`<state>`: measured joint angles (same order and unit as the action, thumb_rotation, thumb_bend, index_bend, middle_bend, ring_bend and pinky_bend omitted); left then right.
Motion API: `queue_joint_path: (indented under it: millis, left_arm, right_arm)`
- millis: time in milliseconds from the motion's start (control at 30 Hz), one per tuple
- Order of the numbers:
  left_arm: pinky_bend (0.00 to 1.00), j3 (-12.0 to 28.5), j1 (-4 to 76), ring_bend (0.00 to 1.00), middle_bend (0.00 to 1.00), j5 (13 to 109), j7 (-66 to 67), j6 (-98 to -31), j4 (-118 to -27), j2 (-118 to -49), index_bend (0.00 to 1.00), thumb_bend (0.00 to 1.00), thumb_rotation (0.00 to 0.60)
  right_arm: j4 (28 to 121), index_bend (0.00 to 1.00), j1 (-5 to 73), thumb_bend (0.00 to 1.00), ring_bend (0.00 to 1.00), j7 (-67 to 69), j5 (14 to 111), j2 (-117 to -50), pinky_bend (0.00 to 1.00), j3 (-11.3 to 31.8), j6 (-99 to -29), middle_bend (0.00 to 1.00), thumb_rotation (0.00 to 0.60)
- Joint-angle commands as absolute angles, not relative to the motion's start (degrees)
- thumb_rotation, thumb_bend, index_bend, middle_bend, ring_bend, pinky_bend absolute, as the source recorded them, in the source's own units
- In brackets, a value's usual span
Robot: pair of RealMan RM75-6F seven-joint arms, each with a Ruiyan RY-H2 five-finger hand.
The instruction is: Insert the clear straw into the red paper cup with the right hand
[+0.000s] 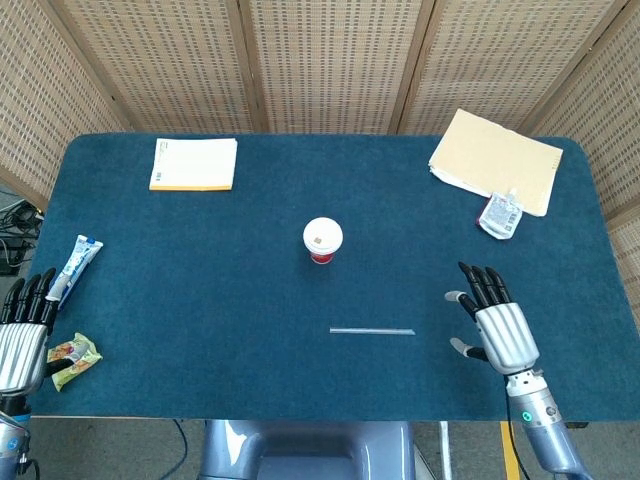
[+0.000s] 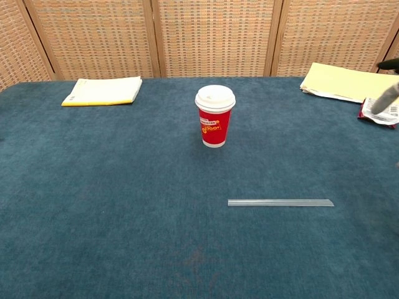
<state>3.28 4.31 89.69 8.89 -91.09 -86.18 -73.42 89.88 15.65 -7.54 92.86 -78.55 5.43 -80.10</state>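
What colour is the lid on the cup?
White. The lid sits on the red paper cup, clearest in the chest view.

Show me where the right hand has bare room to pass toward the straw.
Bare cloth lies between the right hand and the straw, and between straw and red cup. Crowded only at the far right corner: folder and pouch.
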Motion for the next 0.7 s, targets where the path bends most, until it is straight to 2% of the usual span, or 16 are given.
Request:
queue_joint_path:
  millis: [33,233,333,600,700]
  left_arm:
    - [0.0,3.5,4.4,0.0,0.0,89.3,8.5,-90.9,-85.9,-73.5,0.0,0.11,0.6]
    - [0.0,3.9,4.5,0.0,0.0,88.2,7.1,-90.5,-85.5,-73.2,0.0,0.11,0.6]
    - [0.0,3.9,4.4,0.0,0.0,88.1,6.4,-90.5,-85.4,-73.0,0.0,0.11,0.6]
    - [0.0,4.2,4.4,0.0,0.0,87.0,2.7,-89.8,-84.4,-72.3,0.0,0.11,0.6]
    - [0.0,4.2,4.5,0.0,0.0,86.7,1.7,-89.4,-84.0,-72.2,0.0,0.11,0.6]
  right_arm:
    - [93.5,0.44,17.7,0.2,0.0,-11.6,91.9,-81.1,0.0,6.7,-78.0,0.12,0.6]
    - [96.7,0.51,19.9,0.21,0.0,-20.0,88.6,-87.4,0.0,7.1,-74.5,0.17,0.6]
    - [96.5,0.53,20.5,0.25,0.0,-22.1,87.3,-89.6,0.0,7.3,-73.7,0.18,0.6]
    - [93.0,0.55,23.8,0.48,0.0,-28.3,80.4,-97.5,0.0,8.8,-68.6,0.19,0.6]
    - [92.2,0.55,24.8,0.51,0.0,-30.6,77.8,-99.0,0.0,9.6,-67.4,0.19,0.6]
